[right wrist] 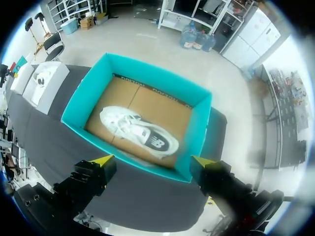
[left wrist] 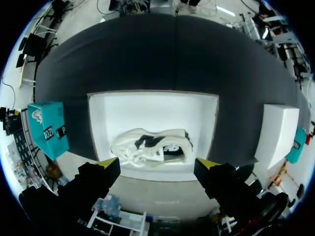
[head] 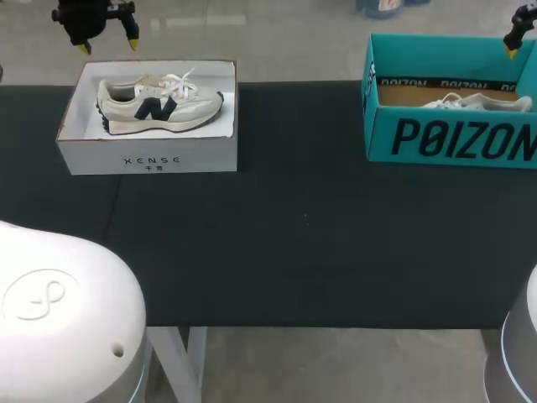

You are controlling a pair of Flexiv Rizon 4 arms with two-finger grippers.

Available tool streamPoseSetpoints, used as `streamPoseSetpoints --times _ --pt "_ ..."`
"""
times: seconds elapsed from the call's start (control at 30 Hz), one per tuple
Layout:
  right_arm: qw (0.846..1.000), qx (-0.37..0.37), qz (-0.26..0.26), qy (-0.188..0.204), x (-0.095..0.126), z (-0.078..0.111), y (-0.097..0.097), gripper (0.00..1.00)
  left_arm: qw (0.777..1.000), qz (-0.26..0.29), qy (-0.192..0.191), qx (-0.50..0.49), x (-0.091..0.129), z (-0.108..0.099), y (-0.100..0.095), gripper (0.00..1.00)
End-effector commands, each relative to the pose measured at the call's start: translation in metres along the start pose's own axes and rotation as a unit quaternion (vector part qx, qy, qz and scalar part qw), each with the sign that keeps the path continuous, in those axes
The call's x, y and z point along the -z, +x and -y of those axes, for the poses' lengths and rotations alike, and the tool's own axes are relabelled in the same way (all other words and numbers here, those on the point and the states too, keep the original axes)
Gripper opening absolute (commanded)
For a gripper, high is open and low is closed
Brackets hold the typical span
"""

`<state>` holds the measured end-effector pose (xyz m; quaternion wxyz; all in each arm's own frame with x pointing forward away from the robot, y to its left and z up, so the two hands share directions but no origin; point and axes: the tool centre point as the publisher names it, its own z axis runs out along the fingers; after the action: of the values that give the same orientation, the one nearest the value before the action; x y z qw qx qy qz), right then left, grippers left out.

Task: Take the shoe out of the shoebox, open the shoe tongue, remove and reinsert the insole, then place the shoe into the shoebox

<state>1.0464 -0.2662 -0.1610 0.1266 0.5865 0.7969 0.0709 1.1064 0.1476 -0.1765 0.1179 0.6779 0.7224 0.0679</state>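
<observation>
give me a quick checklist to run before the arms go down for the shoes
1. Left gripper open and empty: ok, fingers wide apart.
2. Right gripper open and empty: ok.
3. White shoebox has no lid on: ok. The beige shoe stands on its sole inside, in full view.
4. Teal shoebox has no lid on: ok. The white shoe lies on its floor.
5. Each gripper over its own box: ok, the left one nearer the far rim than the shoe.
6. Laces loose enough to open the tongue, insole seated: cannot tell.
</observation>
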Motion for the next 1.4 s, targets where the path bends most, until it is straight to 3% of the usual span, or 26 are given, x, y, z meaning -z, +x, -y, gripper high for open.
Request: streamPoseSetpoints --times 0.03,0.13,0.33,0.43,0.53,0.77,1.2,1.4 --pt "1.000 0.000 0.000 0.000 0.000 0.000 0.000 1.00 1.000 -0.002 -0.001 0.000 0.000 0.001 0.000 1.00" --pt "1.000 0.000 0.000 0.000 0.000 0.000 0.000 1.00 1.000 -0.007 -0.001 0.000 -0.002 0.003 0.002 1.00" --pt "1.000 0.000 0.000 0.000 0.000 0.000 0.000 1.00 0.999 -0.002 -0.006 0.035 -0.015 0.004 0.031 1.00" --pt "1.000 0.000 0.000 0.000 0.000 0.000 0.000 1.00 0.999 -0.014 0.000 0.035 -0.030 0.000 0.043 1.00" --pt "1.000 0.000 0.000 0.000 0.000 0.000 0.000 1.00 0.998 -0.038 0.030 0.027 -0.052 -0.004 0.053 1.00" --pt "1.000 0.000 0.000 0.000 0.000 0.000 0.000 1.00 0.998 -0.036 0.045 0.033 -0.090 -0.025 0.072 1.00" --pt "1.000 0.000 0.000 0.000 0.000 0.000 0.000 1.00 0.995 -0.072 0.062 0.022 -0.155 -0.059 0.094 1.00" --pt "1.000 0.000 0.000 0.000 0.000 0.000 0.000 1.00 0.995 -0.074 0.064 0.016 -0.171 -0.064 0.095 1.00"
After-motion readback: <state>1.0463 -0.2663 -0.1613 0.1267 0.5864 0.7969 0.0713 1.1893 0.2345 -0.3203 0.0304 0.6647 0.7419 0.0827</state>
